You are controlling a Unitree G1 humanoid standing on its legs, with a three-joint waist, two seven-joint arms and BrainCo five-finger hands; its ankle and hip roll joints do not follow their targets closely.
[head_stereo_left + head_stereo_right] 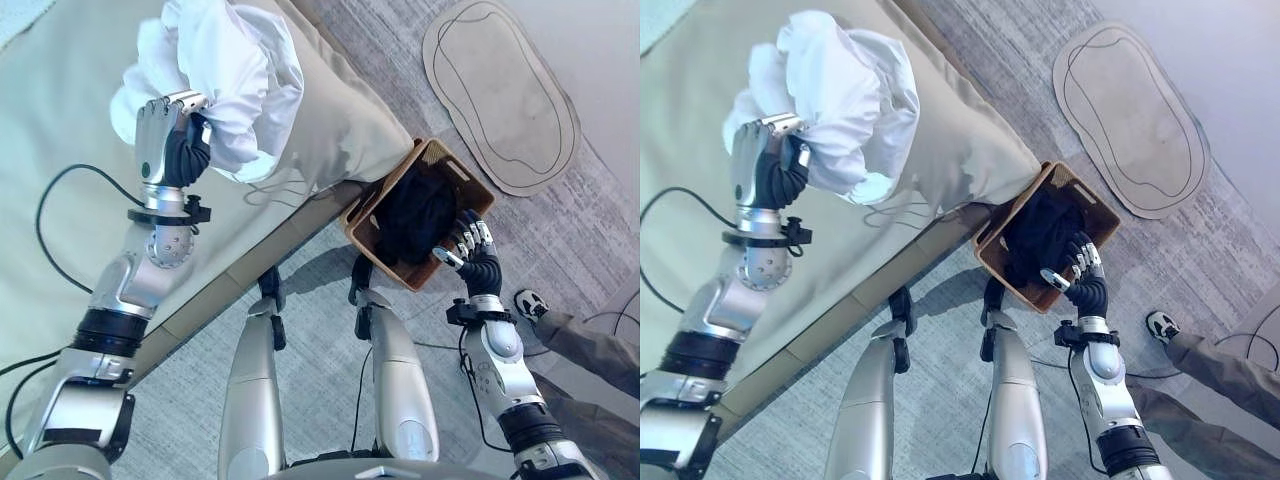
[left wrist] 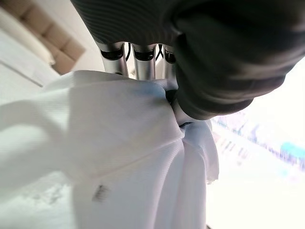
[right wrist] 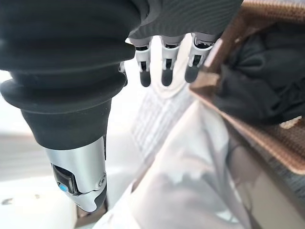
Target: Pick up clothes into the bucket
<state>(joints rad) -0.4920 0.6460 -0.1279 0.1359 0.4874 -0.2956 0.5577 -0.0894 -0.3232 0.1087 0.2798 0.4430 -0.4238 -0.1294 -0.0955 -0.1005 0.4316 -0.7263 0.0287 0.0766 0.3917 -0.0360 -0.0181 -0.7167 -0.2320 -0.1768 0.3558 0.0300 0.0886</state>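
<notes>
My left hand (image 1: 165, 130) is raised over the bed, shut on a bunched white garment (image 1: 235, 80) that hangs above the mattress. In the left wrist view the fingers (image 2: 143, 62) curl into the white cloth (image 2: 119, 157). A brown woven basket (image 1: 455, 170) stands on the floor at the bed's corner, with black clothes (image 1: 415, 210) inside. My right hand (image 1: 475, 250) hovers at the basket's near rim, open and holding nothing. In the right wrist view its fingers (image 3: 167, 67) point past the basket's wall (image 3: 267, 138) and the black clothes (image 3: 267, 81).
The beige bed (image 1: 60, 120) takes up the left side, its corner overhanging next to the basket. An oval beige rug (image 1: 500, 95) lies on the grey floor beyond the basket. A person's shoe (image 1: 528, 302) and trouser leg (image 1: 590, 345) are at the right.
</notes>
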